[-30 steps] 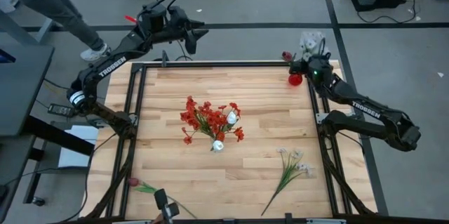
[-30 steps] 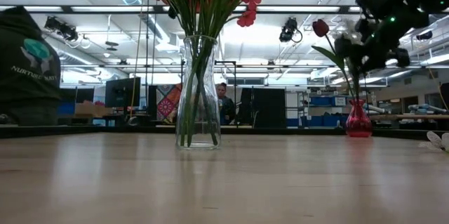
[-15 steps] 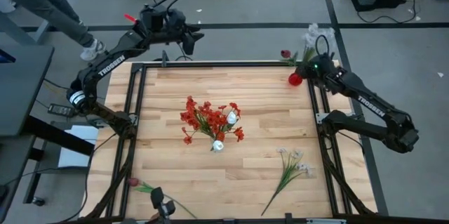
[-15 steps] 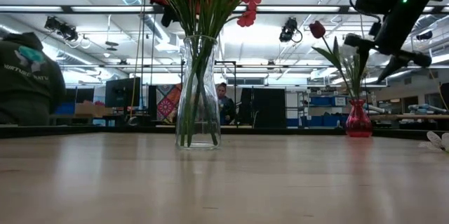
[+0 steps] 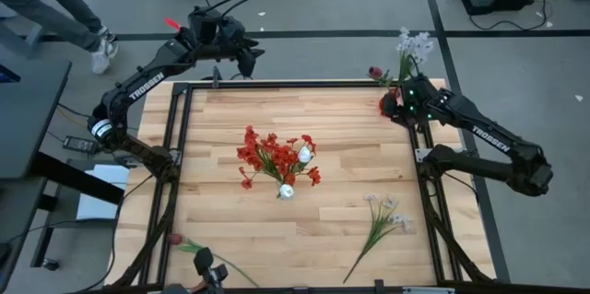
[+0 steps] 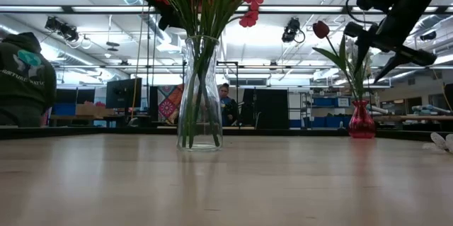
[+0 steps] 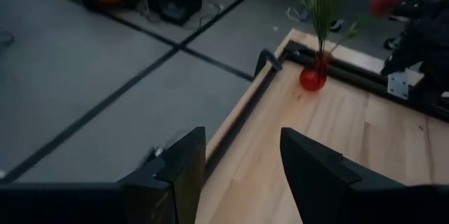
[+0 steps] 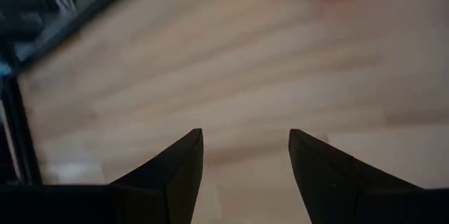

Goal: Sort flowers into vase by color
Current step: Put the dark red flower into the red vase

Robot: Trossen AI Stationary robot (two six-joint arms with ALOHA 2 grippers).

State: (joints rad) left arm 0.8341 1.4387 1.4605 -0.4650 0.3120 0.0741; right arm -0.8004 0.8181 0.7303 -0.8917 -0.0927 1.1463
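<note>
- Worktop (image 5: pixel 332 229): light wood boards inside a dark frame, seen from above.
- Left arm is held over the far-left edge; left tool (image 7: pixel 242 171) is about half open, nothing gripped, pointed across the worktop corner at the red vase.
- Right arm is stretched to the far-right corner; right tool (image 8: pixel 245 164) is about half open and empty, held above bare wood just beside the red vase.
- Clear glass vase (image 6: pixel 199 91) is stood upright mid-worktop, packed with red flowers (image 5: pixel 267 156); two white buds (image 5: pixel 304 154) are seen among them from above.
- Small red vase (image 6: pixel 361 121) is set at the far-right corner, holding a maroon tulip (image 6: pixel 323 29) and a pale spray (image 5: pixel 414 45) on green stems.
- Pale-blossom spray (image 5: pixel 383 216) is laid flat near the front right, well apart from both vases.
- One tulip bud (image 5: pixel 175 239) is laid at the front-left edge, stem slantwise toward the front edge.
- Person (image 6: pixel 25 77) in a dark hoodie is seen beyond the left side; another person (image 6: pixel 226 102) is seen far back.
</note>
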